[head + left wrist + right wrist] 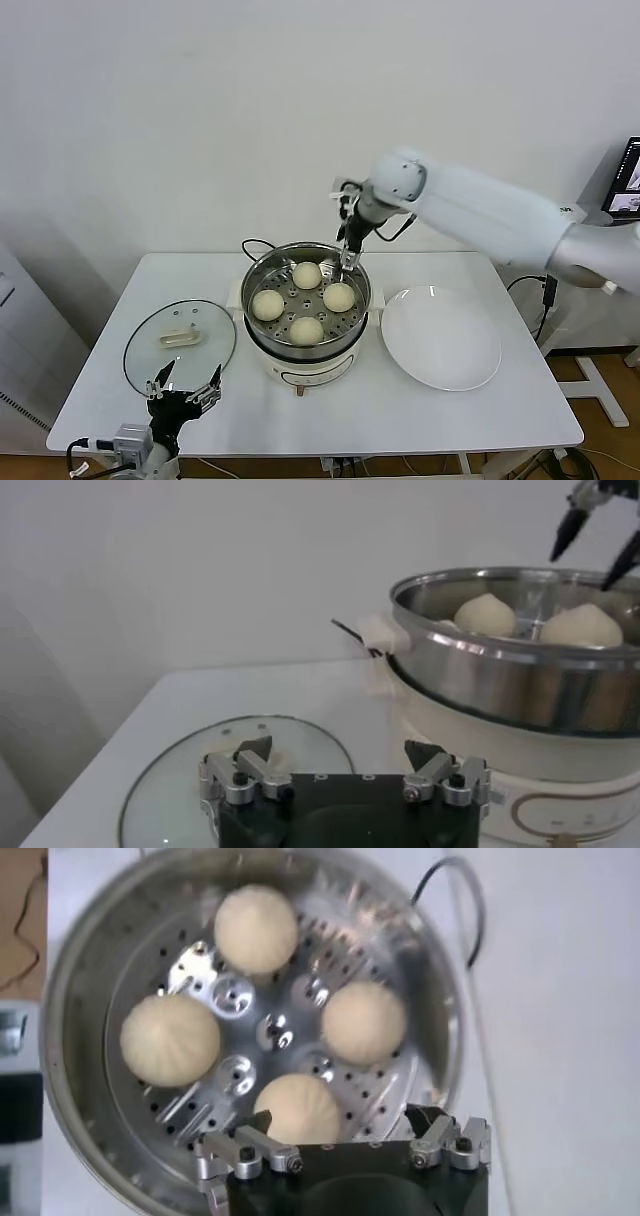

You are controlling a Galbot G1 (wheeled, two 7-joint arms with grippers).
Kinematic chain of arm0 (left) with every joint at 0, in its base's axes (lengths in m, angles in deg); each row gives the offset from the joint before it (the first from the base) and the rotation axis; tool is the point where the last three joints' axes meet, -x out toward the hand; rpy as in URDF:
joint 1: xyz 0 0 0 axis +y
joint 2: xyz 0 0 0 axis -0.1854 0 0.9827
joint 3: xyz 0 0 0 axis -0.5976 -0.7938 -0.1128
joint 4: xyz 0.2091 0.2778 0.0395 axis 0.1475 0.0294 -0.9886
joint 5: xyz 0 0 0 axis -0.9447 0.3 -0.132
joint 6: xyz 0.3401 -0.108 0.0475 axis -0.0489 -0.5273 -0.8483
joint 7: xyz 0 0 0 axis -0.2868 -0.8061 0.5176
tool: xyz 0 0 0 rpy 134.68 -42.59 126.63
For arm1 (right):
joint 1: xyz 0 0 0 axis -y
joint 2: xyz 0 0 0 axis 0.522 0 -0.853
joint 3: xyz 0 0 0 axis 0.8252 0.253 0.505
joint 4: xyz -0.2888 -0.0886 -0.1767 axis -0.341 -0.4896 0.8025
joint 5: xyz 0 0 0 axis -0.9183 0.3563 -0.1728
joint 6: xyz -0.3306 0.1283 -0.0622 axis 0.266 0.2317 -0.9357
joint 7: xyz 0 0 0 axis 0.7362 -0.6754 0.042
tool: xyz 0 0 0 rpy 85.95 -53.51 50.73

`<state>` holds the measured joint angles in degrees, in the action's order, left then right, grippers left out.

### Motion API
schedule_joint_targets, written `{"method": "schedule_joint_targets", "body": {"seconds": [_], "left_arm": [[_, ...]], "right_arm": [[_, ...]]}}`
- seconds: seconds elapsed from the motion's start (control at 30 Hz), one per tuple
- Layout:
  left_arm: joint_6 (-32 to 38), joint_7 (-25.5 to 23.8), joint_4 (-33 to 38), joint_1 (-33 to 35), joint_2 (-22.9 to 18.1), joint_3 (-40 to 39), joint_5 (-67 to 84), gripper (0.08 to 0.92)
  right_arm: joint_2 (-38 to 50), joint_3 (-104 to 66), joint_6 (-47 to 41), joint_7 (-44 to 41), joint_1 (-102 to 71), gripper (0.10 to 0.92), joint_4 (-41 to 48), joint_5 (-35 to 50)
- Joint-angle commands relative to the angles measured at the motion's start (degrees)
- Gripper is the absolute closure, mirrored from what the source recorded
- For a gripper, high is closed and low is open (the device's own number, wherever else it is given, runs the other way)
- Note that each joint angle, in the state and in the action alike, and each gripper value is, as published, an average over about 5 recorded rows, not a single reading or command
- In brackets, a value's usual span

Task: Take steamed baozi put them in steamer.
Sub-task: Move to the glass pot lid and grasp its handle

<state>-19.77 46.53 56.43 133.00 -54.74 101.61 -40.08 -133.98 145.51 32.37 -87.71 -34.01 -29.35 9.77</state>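
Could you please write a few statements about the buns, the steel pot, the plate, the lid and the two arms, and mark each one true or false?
1. All four round cream-white dough buns sit in the round shiny stainless-steel steamer. True.
2. The flat white round plate holds one bun. False: no bun is on it.
3. The round glass lid covers the steamer. False: it lies on the white table, on the steamer's left.
4. The right end effector is above the steamer's far rim, open and holding nothing. True.
5. The left end effector grips the lid's handle. False: it is open at the lid's near edge.
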Motion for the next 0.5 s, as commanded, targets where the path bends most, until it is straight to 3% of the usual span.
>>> {"method": "schedule_joint_targets", "body": {"seconds": [0.03,0.23,0.5], "left_arm": [[3.65,-0.14,0.64,-0.01,-0.85,0.01,0.69,0.177],[5.16,-1.4,0.24,-1.15,-0.07,-0.1,6.77,0.177],[7.2,2.99,-3.74,-6.23,0.22,-0.6,4.81,0.177]], "right_arm": [[13.13,-23.5,8.53,11.75,-11.06,0.203,-8.23,2.18],[17.39,-43.38,19.91,30.05,-33.96,0.203,-14.02,7.97],[6.95,-74.54,32.83,42.81,-66.84,0.203,-19.67,8.61]]}}
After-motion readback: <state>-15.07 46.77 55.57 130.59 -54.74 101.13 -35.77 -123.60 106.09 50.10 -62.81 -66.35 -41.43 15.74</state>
